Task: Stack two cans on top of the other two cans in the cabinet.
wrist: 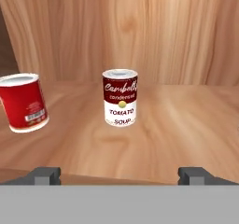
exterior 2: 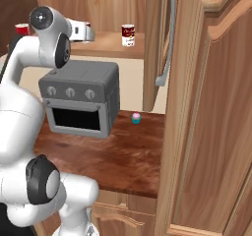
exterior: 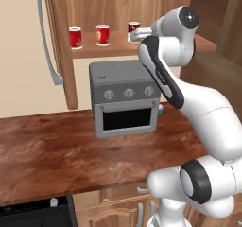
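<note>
The open cabinet's plank shelf (exterior: 94, 51) carries the cans. A plain bright red can (exterior: 75, 37) stands at its left, and a red can with a pale label (exterior: 102, 34) (wrist: 23, 101) beside it. The can that is dark red above and white below (wrist: 120, 97) (exterior: 133, 27) stands upright straight ahead of my gripper (wrist: 120, 174) (exterior: 133, 36) (exterior 2: 92, 33). The gripper is open at shelf height, a short way in front of that can, with nothing between its fingers.
A grey toaster oven (exterior: 124, 98) (exterior 2: 81, 97) sits on the wood counter (exterior: 56, 145) just below the shelf. A small pink and teal item (exterior 2: 136, 118) lies beside it. The cabinet doors stand open, with grey handles (exterior: 47, 37) (exterior 2: 167, 38) on both sides.
</note>
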